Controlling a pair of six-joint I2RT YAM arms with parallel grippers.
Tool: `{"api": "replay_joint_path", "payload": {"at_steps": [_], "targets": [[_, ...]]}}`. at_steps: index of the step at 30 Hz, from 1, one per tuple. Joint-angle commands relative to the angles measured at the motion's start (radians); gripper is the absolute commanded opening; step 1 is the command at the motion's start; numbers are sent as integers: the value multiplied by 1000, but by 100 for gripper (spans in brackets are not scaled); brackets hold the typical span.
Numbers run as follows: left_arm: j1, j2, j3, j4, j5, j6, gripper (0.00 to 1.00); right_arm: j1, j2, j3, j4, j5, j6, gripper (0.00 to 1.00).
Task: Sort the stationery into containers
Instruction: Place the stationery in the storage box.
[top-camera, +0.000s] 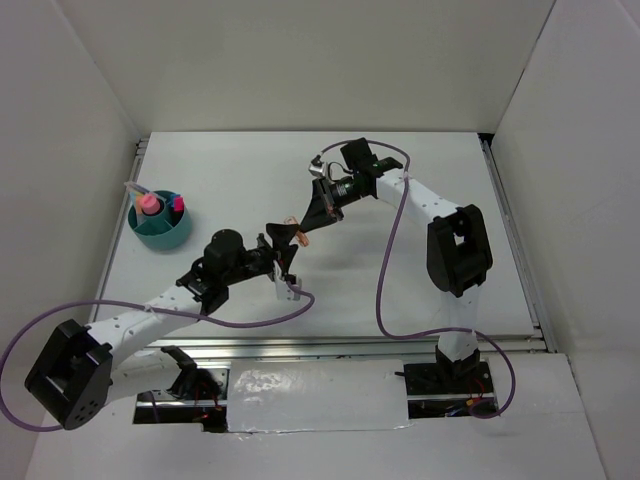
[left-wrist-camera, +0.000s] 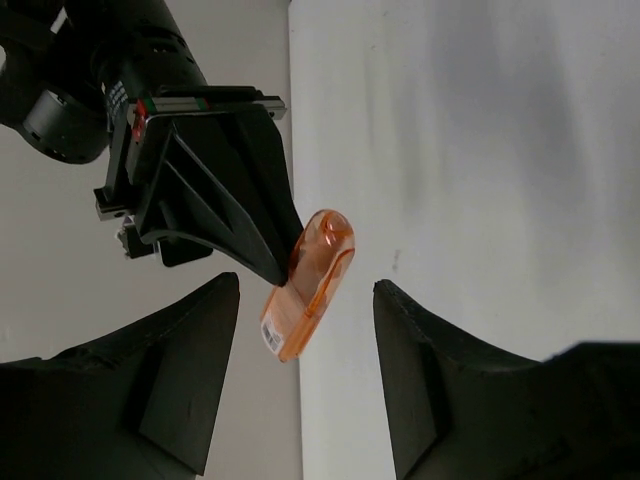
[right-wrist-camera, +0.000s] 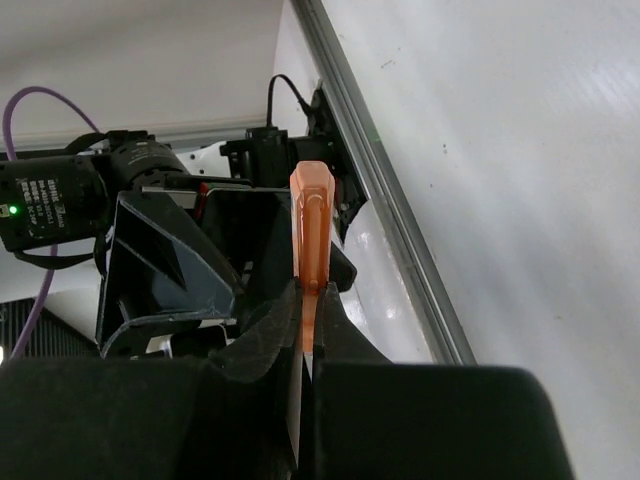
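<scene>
A translucent orange highlighter (left-wrist-camera: 310, 285), with a barcode label near one end, is held clear of the table, pinched near its middle by the right gripper (right-wrist-camera: 308, 300). The round teal tub (top-camera: 165, 238) stands upright at the table's far left. A pink-capped tube (top-camera: 149, 204) and a pink marker (top-camera: 178, 204) stand inside it.

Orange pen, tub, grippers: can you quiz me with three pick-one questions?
1. Where is the teal tub? A) left side of the table B) far right corner C) in a gripper
2. What colour is the held pen? A) blue B) orange C) green
3. How is the left gripper? A) shut on the pen B) holding the tub C) open
1 A, top view shows it there. 2 B, the right gripper pinches an orange pen. 3 C, its fingers stand apart from the pen.
</scene>
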Motion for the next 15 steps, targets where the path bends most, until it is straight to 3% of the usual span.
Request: {"api": "replay_joint_path", "payload": {"at_steps": [1, 7, 15], "targets": [[-18, 31, 19, 143, 22, 53, 67, -4, -54, -1, 29, -67, 8, 0], [-33, 54, 16, 167, 47, 90, 60, -9, -54, -12, 27, -78, 6, 0], [-41, 54, -15, 203, 84, 172, 36, -9, -40, -6, 46, -92, 30, 0]]}}
